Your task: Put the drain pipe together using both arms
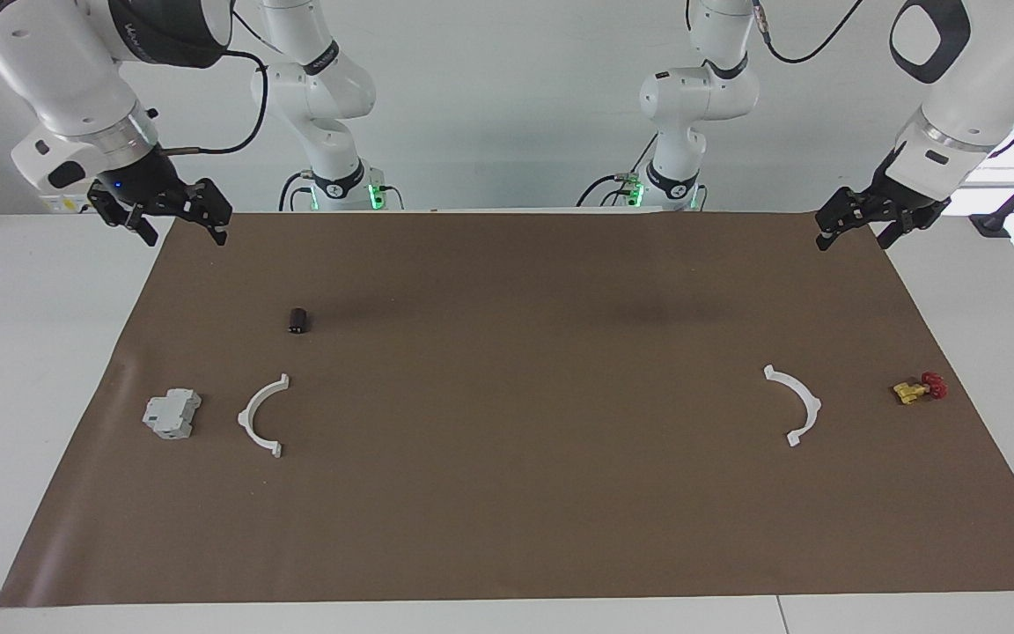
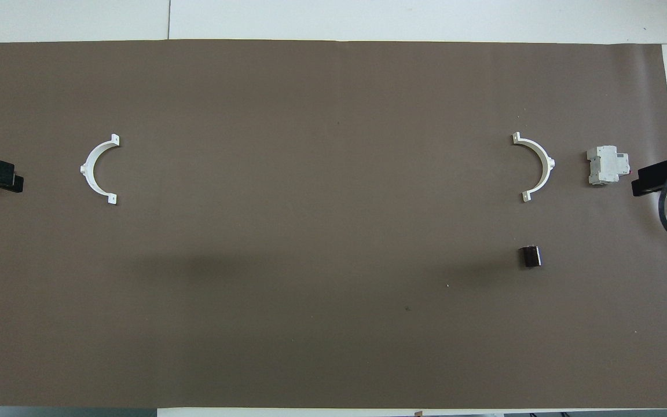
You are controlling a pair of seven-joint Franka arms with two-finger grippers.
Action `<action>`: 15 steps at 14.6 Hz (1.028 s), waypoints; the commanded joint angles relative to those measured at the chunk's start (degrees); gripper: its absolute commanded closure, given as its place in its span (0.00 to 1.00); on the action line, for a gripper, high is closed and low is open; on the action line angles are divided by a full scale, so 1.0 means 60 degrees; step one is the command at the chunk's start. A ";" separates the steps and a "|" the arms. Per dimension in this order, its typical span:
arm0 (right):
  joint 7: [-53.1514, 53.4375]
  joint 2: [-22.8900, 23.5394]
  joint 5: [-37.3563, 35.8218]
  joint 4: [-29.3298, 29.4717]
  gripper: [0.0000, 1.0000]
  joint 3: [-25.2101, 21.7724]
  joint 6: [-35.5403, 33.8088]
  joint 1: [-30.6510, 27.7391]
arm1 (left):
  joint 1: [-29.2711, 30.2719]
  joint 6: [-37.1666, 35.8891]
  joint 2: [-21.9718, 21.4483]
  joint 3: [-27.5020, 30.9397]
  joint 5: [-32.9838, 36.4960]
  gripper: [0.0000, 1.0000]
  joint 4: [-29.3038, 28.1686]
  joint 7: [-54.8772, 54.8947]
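White half-rings (image 1: 262,416) (image 1: 796,403) apart on mat, left gripper (image 1: 859,224), right gripper (image 1: 174,218) spread, raised, far off.

The brown mat (image 1: 507,493) lies bare across its whole middle, so a gripper could pass freely between the two half-rings; at the right arm's end, the grey switch unit (image 1: 172,414) sits just beside one half-ring (image 1: 260,416), with the black cylinder (image 1: 297,320) nearer the robots; beside the other half-ring (image 1: 796,402) lies a small yellow-and-red piece (image 1: 919,388), perhaps a clip.
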 commanded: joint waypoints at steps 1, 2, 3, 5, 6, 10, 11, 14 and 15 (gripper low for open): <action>0.0120 -0.0008 0.0222 -0.0011 0.00 -0.0047 0.0087 0.0021 | -0.0030 -0.0045 -0.0144 0.0062 0.0047 0.00 -0.0154 0.0061; 0.0120 -0.0008 0.0208 -0.0012 0.00 -0.0047 0.0087 0.0021 | -0.0030 -0.0045 -0.0144 0.0062 0.0047 0.00 -0.0154 0.0061; 0.0149 -0.0008 0.0222 -0.0012 0.00 -0.0018 0.0072 0.0035 | -0.0030 -0.0045 -0.0144 0.0062 0.0047 0.00 -0.0154 0.0061; 0.0339 -0.0037 0.0324 -0.0055 0.00 -0.0003 0.0058 -0.0052 | -0.0030 -0.0045 -0.0144 0.0062 0.0047 0.00 -0.0154 0.0061; 0.0297 -0.0037 0.0325 -0.0056 0.00 -0.0018 0.0072 -0.0052 | -0.0030 -0.0045 -0.0144 0.0062 0.0047 0.00 -0.0154 0.0061; 0.0223 -0.0169 0.0339 -0.0099 0.00 -0.0018 0.0087 0.0035 | -0.0030 -0.0045 -0.0144 0.0062 0.0047 0.00 -0.0154 0.0061; 0.0237 -0.0155 0.0325 -0.0128 0.00 0.0026 0.0435 0.0108 | -0.0030 -0.0045 -0.0144 0.0062 0.0047 0.00 -0.0154 0.0061; 0.0252 0.0573 0.0252 -0.0057 0.00 0.0026 0.1198 0.0577 | -0.0030 -0.0045 -0.0144 0.0062 0.0047 0.00 -0.0154 0.0061; 0.0238 0.0969 0.0295 0.0002 0.00 0.0026 0.1476 0.0534 | -0.0030 -0.0045 -0.0144 0.0062 0.0047 0.00 -0.0154 0.0061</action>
